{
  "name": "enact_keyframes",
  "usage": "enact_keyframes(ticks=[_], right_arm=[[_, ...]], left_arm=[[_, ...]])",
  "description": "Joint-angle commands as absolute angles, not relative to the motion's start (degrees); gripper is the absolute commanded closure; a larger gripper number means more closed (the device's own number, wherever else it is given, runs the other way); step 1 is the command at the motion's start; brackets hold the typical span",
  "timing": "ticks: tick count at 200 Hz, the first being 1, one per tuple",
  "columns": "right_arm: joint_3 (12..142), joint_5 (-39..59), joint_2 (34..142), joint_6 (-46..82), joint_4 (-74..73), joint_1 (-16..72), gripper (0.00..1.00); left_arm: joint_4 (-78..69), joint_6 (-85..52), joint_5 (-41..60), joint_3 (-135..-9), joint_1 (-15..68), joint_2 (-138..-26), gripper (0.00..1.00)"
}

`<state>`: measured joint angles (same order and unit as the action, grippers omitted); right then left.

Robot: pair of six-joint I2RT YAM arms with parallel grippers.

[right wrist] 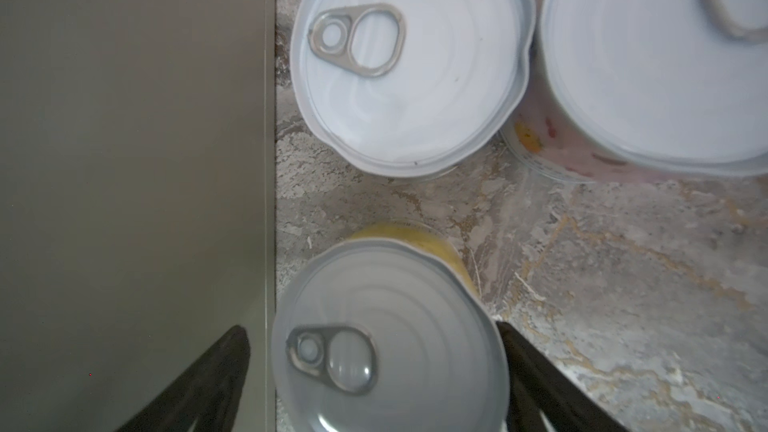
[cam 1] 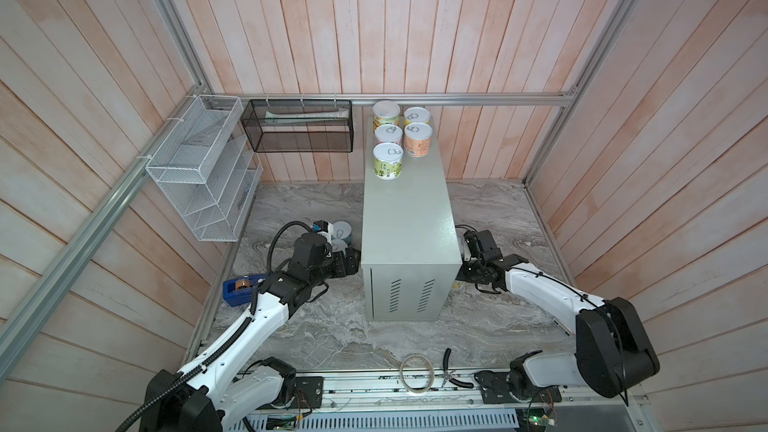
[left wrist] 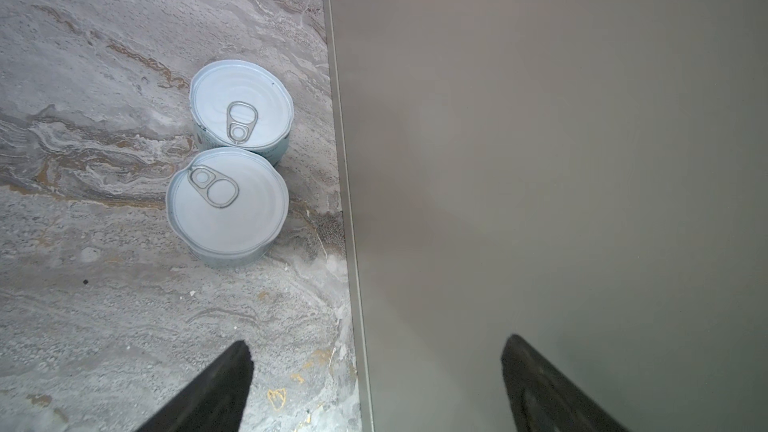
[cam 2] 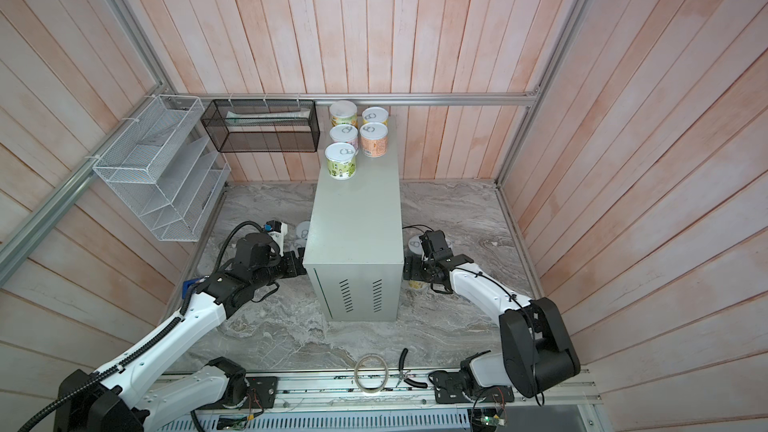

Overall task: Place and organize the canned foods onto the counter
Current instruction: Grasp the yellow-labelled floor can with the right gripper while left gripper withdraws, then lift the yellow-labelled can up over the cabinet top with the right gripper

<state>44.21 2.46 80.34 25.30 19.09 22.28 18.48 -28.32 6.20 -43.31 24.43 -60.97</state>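
Because the right fingers (right wrist: 532, 392) stand spread around the upright yellow can (right wrist: 386, 326) without visibly pinching it, that arm looks closest to a pickup; the can stands on the marble surface (right wrist: 623, 284) just beside the side wall of the desk (cam 1: 407, 218), leaving one finger little room. The left fingers (left wrist: 216, 401) are spread and empty, two pale blue cans (left wrist: 227, 201) standing farther ahead. Five cans (cam 1: 388, 162) already crowd the desk's far end.

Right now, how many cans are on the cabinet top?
5, clustered at the far end of the counter: far-left can, middle-left can, near-left can, far-right can, near-right can. None seems hidden there.
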Motion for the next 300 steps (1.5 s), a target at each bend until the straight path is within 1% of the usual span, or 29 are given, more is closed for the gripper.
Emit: enact_keyframes(ticks=[1,52,79,127,154,192,211,223,227,231,244,249,279,300], right_arm=[[45.7,0.8,82.0,25.5,19.3,22.7,0.11],[46.1,-1.7,84.7,25.3,18.7,22.8,0.12],[46.1,-1.3,86.3,25.1,17.4,22.8,0.13],[46.5,-0.1,88.6,24.9,16.2,22.9,0.17],[46.7,-0.3,89.4,24.5,16.7,23.0,0.18],[46.5,-0.8,90.0,24.2,17.6,23.2,0.23],[46.5,-0.7,90.2,24.1,17.9,23.4,0.32],[46.5,-0.4,89.9,24.1,18.2,23.4,0.43],[46.5,-0.4,89.7,24.2,18.4,23.4,0.49],[46.6,-0.3,89.5,24.2,18.5,23.5,0.57],[46.6,-0.2,88.1,24.3,18.8,23.6,0.90],[46.7,-0.4,87.6,24.3,19.2,23.7,1.00],[49.5,2.6,82.6,22.8,24.2,23.7,1.00],[53.5,5.2,79.0,20.4,31.1,23.7,1.00]], left_arm=[[16.6,-28.1,6.9,-43.0,24.2,-61.6,0.05],[15.3,-29.0,7.6,-42.6,24.2,-61.9,0.06],[15.3,-28.9,7.3,-42.6,24.2,-62.0,0.07],[17.1,-27.0,5.4,-45.0,24.3,-61.9,0.07],[17.1,-26.9,5.4,-45.2,24.2,-62.2,0.07],[17.0,-26.6,5.3,-45.5,24.2,-62.7,0.07],[17.2,-26.3,5.0,-45.9,24.2,-62.9,0.07],[17.3,-26.0,4.8,-46.1,24.2,-63.2,0.07],[17.3,-25.9,4.7,-46.2,24.2,-63.2,0.07],[17.4,-25.9,4.7,-46.3,24.2,-63.3,0.07],[17.6,-25.7,4.7,-46.6,24.2,-63.6,0.07],[17.6,-25.6,4.7,-46.7,24.2,-63.7,0.07],[17.7,-24.8,5.4,-46.9,24.2,-63.6,0.08],[18.5,-24.4,5.6,-47.6,24.2,-63.5,0.08]])
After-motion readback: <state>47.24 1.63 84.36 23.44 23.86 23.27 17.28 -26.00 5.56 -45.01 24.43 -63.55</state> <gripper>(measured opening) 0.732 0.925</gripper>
